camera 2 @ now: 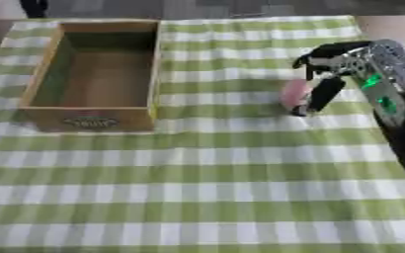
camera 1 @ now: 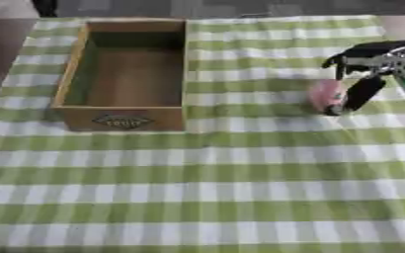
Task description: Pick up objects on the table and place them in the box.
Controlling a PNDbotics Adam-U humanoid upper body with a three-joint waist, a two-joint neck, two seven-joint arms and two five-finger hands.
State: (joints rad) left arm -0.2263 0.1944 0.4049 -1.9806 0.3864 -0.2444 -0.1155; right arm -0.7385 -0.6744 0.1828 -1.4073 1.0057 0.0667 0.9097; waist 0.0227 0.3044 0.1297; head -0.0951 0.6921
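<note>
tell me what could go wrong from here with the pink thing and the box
1. The right robot hand has fingers beside the small pink object, not clearly around it; the rounded-looking thing may roll away on the checked cloth.
2. The wooden box stands well to the left, so a weak hold could drop the object on the way.
3. The box's near right wall could catch a low carry.

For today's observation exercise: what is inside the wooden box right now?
The wooden box shows only its bare brown floor; nothing lies inside. The near wall hides a thin strip of floor behind it. The pink object is outside, on the cloth, at the right hand.
</note>
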